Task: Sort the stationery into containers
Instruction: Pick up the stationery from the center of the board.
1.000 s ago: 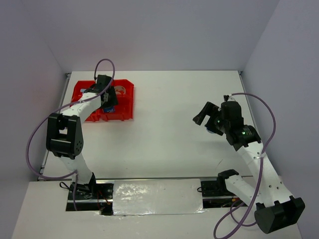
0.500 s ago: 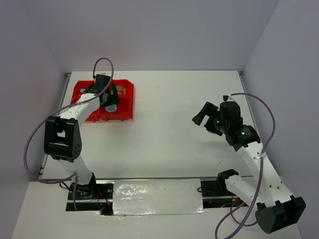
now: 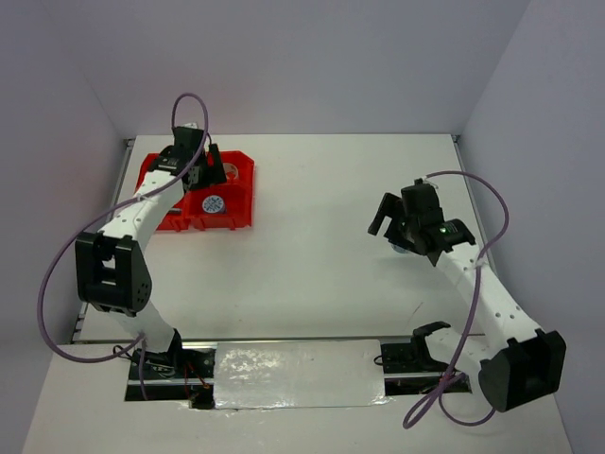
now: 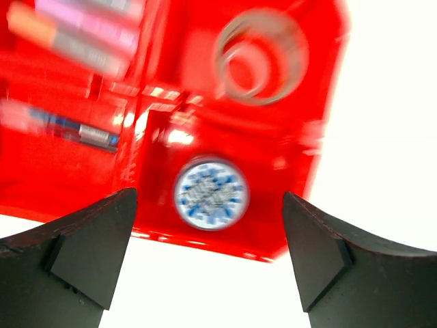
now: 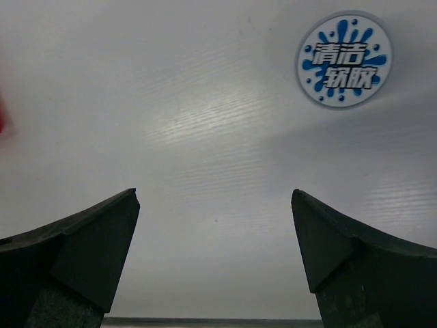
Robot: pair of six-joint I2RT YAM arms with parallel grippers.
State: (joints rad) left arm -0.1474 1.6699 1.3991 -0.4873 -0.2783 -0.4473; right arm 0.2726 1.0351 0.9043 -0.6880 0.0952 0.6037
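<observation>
The red bin [image 3: 241, 219] sits at the far left of the table [image 3: 321, 180], split into four compartments. In the left wrist view, which is blurred, each one holds something. The near right compartment has a round blue-white tub [image 4: 210, 193] lying flat, and the far right one has a grey tape ring [image 4: 260, 55]. Short sticks [image 4: 82, 31] – orange-white and lilac – lie side by side in the far left compartment. Thin pens [image 4: 68, 126] lie in the near left one, too smeared to count. The left gripper [image 4: 207, 198] hangs over the bin with its fingers spread wide and nothing between them; the tub shows in the gap below, apart from both fingers. On the right side of the table, well apart from the bin, a second tub [image 5: 345, 60] rests on the bare surface with its printed lid facing up. The right gripper [image 5: 214, 195] hovers just beside it, jaws wide apart and empty – the tub lies beyond the right finger [image 5: 341, 260], not between the two. In the top view this tub is almost wholly hidden under the right arm [image 3: 473, 274].
</observation>
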